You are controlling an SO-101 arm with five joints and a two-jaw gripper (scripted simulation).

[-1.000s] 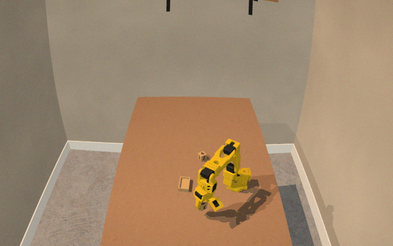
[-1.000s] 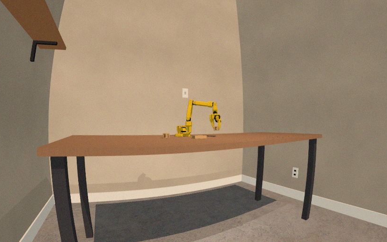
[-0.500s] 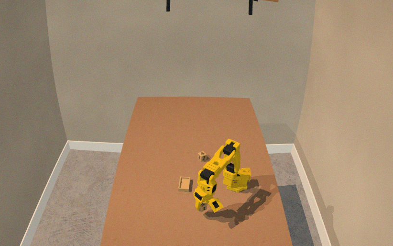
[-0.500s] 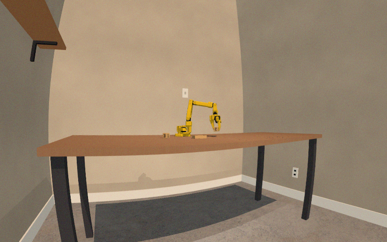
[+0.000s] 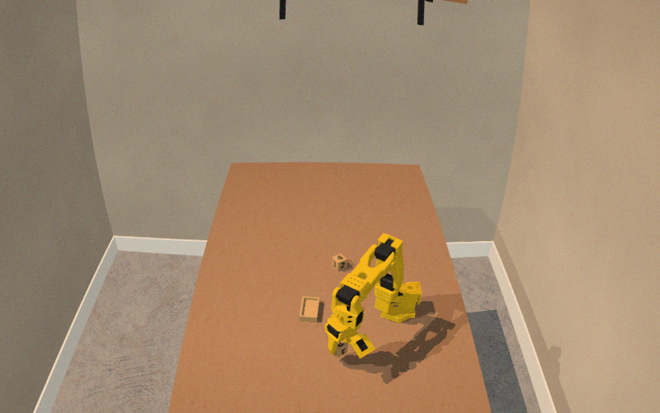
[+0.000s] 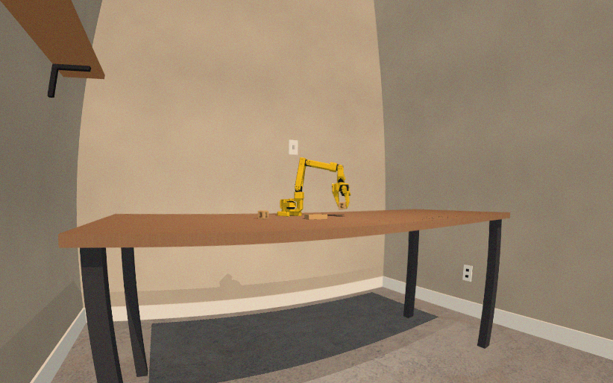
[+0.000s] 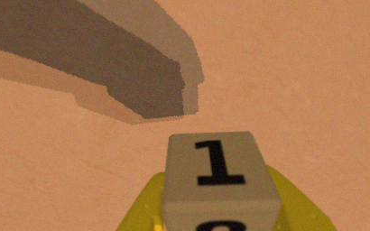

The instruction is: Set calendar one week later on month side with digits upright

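My gripper (image 5: 342,350) (image 6: 341,206) is shut on a wooden cube (image 5: 341,349) (image 6: 341,205) (image 7: 219,167) and holds it above the table. In the wrist view a 1 shows on one face, and the top of a round digit on the face below it, cut off by the frame. The other cube (image 5: 340,262) (image 6: 262,214) lies on the table behind the tray in the top view, with a 4 on top and a 2 on a side. The tray (image 5: 302,315) (image 6: 315,217) lies flat on the table, with no cube in it. The month's name cannot be made out.
The wooden table (image 5: 250,231) (image 6: 180,230) bears everything. The arm's base (image 5: 397,306) (image 6: 290,207) stands right of the tray in the top view. The arm's shadow falls on the table beside the held cube. A shelf (image 6: 57,38) is on the wall.
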